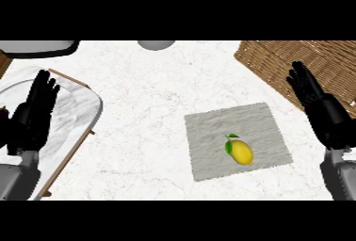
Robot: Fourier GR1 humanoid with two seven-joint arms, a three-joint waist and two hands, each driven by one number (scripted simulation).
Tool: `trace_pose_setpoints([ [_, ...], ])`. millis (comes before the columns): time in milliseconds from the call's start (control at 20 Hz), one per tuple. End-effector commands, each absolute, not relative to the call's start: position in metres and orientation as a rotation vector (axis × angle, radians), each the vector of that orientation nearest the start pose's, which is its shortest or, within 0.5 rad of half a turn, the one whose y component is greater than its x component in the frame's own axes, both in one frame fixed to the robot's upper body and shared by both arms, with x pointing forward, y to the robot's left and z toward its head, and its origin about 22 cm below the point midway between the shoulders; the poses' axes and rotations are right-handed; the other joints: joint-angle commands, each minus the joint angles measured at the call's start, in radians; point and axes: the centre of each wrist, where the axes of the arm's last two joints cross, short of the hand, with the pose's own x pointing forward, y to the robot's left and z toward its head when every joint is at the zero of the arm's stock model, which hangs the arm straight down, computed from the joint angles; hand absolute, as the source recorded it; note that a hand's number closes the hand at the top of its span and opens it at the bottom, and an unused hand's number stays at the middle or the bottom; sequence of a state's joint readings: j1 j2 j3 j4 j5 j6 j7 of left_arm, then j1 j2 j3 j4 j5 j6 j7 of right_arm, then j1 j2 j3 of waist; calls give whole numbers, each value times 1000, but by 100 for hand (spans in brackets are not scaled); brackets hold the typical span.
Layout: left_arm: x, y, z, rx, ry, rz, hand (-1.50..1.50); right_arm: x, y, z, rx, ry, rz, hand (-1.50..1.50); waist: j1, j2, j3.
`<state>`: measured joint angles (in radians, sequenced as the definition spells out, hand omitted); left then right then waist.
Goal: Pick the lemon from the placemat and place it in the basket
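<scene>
A yellow lemon [241, 152] with a green leaf lies on the grey placemat [234, 123], toward its lower right. The wicker basket [278, 56] stands at the upper right of the counter. My right hand [322, 108] is open with straight fingers pointing up, to the right of the placemat and over the basket's near edge. It touches nothing. My left hand [35, 110] is open at the far left, resting over a marble tray, far from the lemon.
A white marble tray [80, 113] on a wooden frame lies at the left. A grey rounded object [156, 44] and a dark-rimmed dish [38, 48] sit along the top edge. The white counter [146, 136] spreads between tray and placemat.
</scene>
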<state>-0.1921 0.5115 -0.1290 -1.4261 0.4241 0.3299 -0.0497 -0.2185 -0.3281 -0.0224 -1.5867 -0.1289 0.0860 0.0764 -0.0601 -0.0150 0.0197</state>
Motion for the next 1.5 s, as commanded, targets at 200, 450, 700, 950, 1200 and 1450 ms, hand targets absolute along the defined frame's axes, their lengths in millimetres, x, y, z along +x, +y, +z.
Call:
trace_pose_setpoints([
  [200,293,298,48,203,-1540,-79,0,327,-203,123,677,-1884,528,150,147,45,-11],
  [450,289,297,36,150,-1439,-112,0,299,-157,174,912,-1990,1348,-150,138,26,-16],
  [700,294,325,40,208,-1386,-60,0,244,-154,123,1015,-2098,1335,-150,47,14,-18],
  [950,296,301,37,190,-1393,-61,0,222,-149,151,769,-1994,1432,-150,47,11,-21],
  [1200,284,322,32,213,-1366,-72,0,232,-164,211,271,-1923,1763,-150,49,2,-23],
  [1450,292,311,41,201,-1369,-70,0,249,-175,267,-247,-1887,1807,-150,59,8,-23],
])
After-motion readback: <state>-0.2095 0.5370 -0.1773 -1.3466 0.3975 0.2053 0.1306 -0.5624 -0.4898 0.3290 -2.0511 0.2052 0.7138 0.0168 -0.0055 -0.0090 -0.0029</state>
